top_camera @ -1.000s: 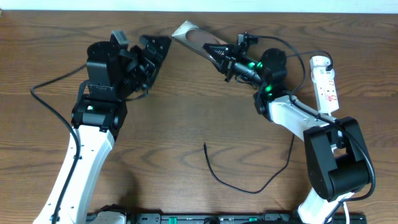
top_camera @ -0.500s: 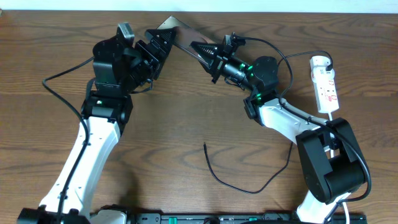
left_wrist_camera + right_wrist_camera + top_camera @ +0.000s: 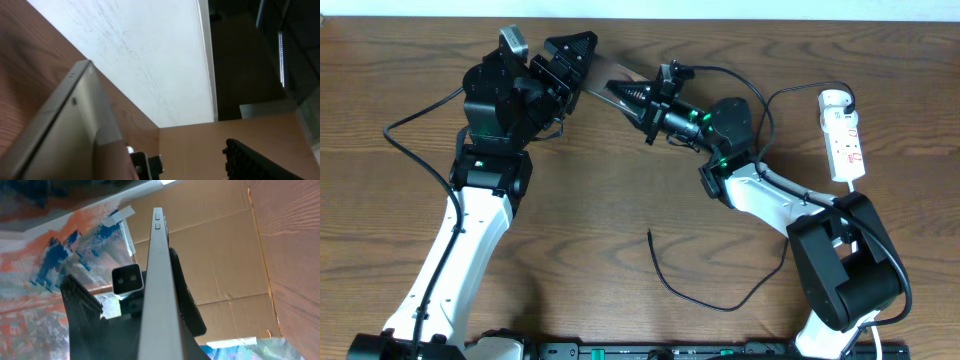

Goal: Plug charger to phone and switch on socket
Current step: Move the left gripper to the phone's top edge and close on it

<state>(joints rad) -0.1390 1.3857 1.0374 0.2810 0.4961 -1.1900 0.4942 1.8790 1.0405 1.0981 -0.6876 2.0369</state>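
Observation:
The phone (image 3: 607, 73) is held off the table at the back, between the two grippers. My right gripper (image 3: 628, 94) is shut on it; the right wrist view shows the phone (image 3: 159, 280) edge-on between the jaws. My left gripper (image 3: 568, 62) is open at the phone's other end. In the left wrist view the phone's silver edge (image 3: 60, 125) lies by the left finger, far from the other finger (image 3: 250, 160). The charger (image 3: 705, 296), a thin black cable, lies on the table at front centre, its free end (image 3: 649, 233) untouched. The white socket (image 3: 845, 135) lies at the right.
The wooden table (image 3: 620, 200) runs to a white wall along its back edge. A thick black arm cable (image 3: 410, 150) loops at the left. The socket's white cord runs down beside the right arm base (image 3: 845, 270).
My right gripper has carried the phone left and slightly forward toward my left gripper. My left gripper has swung up to meet the phone's end. The charger and socket have not moved.

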